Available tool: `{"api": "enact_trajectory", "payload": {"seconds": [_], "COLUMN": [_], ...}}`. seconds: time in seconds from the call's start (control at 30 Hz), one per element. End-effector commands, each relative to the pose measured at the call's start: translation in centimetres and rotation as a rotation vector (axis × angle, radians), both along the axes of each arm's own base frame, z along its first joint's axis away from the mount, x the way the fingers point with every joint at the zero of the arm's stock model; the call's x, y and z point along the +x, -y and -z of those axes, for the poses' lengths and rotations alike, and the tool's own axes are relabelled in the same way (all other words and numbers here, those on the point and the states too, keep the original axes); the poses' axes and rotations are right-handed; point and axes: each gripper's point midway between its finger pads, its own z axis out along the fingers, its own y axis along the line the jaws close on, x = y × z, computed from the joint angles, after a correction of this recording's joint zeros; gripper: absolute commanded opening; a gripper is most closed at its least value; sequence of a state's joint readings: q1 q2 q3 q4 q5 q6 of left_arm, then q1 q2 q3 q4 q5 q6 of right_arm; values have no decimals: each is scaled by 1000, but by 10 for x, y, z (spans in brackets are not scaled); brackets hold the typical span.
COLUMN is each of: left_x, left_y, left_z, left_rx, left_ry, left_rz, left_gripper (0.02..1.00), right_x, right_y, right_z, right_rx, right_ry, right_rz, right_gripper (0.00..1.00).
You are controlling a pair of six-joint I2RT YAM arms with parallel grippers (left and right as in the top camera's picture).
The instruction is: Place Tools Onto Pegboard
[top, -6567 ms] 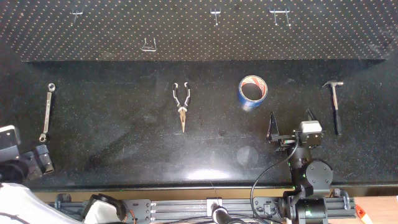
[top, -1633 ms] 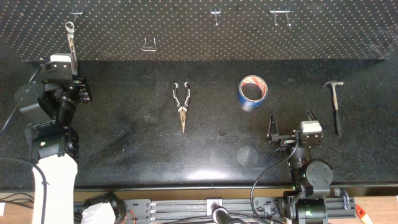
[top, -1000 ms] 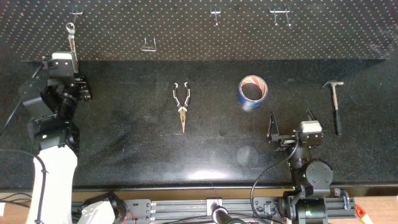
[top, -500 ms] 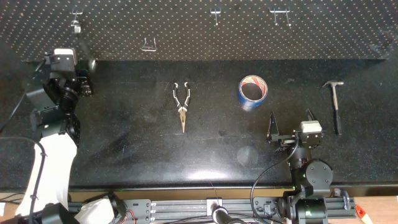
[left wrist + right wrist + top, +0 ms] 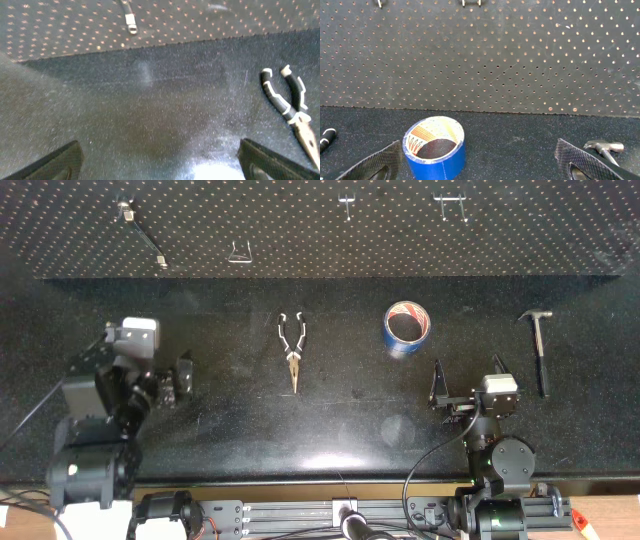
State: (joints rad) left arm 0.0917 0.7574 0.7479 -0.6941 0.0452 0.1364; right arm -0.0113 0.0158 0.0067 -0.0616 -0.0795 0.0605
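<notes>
1. Top view: the wrench (image 5: pixel 143 235) hangs tilted from a hook at the left end of the pegboard (image 5: pixel 400 240).
2. Pliers (image 5: pixel 292 350), tape roll (image 5: pixel 406 326) and hammer (image 5: pixel 538 350) lie on the black table (image 5: pixel 220 420).
3. The left gripper (image 5: pixel 159 145) sits over the table's left, fingers spread, holding nothing.
4. The right gripper (image 5: pixel 467 380) sits near the tape roll, fingers apart, holding nothing.

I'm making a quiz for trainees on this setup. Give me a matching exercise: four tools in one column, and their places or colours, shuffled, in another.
1. wrench
2. pliers
3. tape
4. hammer

A. blue roll standing on the table
B. hangs on the pegboard
C. farthest right on the table
D. lies on the table, left of the tape

Pairs: 1-B, 2-D, 3-A, 4-C.
</notes>
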Motion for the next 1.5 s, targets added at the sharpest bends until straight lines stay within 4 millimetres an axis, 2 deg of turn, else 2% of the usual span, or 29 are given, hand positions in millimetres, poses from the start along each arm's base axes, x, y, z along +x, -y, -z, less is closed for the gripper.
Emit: {"api": "enact_trajectory", "payload": {"seconds": [0.03, 0.1, 0.13, 0.2, 0.27, 0.37, 0.43, 0.47, 0.5, 0.53, 0.6, 0.63, 0.67, 0.7, 0.73, 0.77, 0.83, 0.97, 1.07, 1.1, 1.13, 1.17, 1.33, 1.5], "left_x": [-20, -25, -27, -30, -29, -16, 6, 22, 40, 52, 65, 68, 69, 70, 69, 68, 65, 63, 51, 52, 62, 56, 54, 62], "left_y": [-3, 10, 18, 15, 22, 22, 23, 34, 54, 66, 111, 131, 161, 180, 200, 213, 224, 225, 207, 205, 214, 213, 197, 181], "left_z": [-60, -82, -83, -78, -79, -75, -67, -61, -57, -53, -38, -34, -25, -19, -5, 12, 40, 73, 103, 106, 102, 108, 127, 144], "left_rx": [-15, -56, -80, -68, -93, -103, -172, -209, -241, -272, -293, -303, -303, -296, -267, -256, -288, -356, -371, -364, -398, -338, -241, -217], "left_ry": [112, 161, 162, 142, 144, 129, 99, 80, 76, 75, 44, 36, 18, 9, -13, -50, -135, -240, -338, -337, -303, -334, -378, -407], "left_rz": [-55, 6, 39, 26, 58, 63, 21, 35, 51, 6, 39, 77, 151, 193, 226, 220, 158, 26, -180, -196, -171, -118, -123, -163], "left_gripper": [996, 998, 996, 996, 996, 996, 996, 996, 996, 996, 996, 996, 993, 996, 996, 996, 996, 996, 996, 996, 996, 996, 996, 996], "right_x": [0, 0, 0, 0, 0, 0, 0, 0, 0, 0, 0, 0, 0, 0, 0, 0, 0, 0, 0, 0, 0, 0, 0, 0], "right_y": [1, 1, 1, 1, 1, 1, 1, 1, 1, 1, 1, 1, 1, 1, 1, 1, 1, 1, 1, 1, 1, 1, 1, 1], "right_z": [1, 1, 1, 1, 1, 1, 1, 1, 1, 1, 1, 1, 1, 1, 1, 1, 1, 1, 1, 1, 1, 1, 1, 1], "right_rx": [-17, -17, -17, -17, -17, -17, -17, -17, -17, -17, -17, -17, -17, -17, -17, -17, -17, -17, -17, -17, -17, -17, -17, -17], "right_ry": [-2, -2, -2, -2, -2, -2, -2, -2, -2, -2, -2, -2, -2, -2, -2, -2, -2, -2, -2, -2, -2, -2, -2, -2], "right_rz": [5, 5, 5, 5, 5, 5, 5, 5, 5, 5, 5, 5, 5, 5, 5, 5, 5, 5, 5, 5, 5, 5, 5, 5], "right_gripper": [996, 996, 996, 996, 996, 996, 993, 996, 996, 996, 996, 996, 996, 996, 996, 996, 996, 996, 996, 996, 996, 996, 996, 996]}}
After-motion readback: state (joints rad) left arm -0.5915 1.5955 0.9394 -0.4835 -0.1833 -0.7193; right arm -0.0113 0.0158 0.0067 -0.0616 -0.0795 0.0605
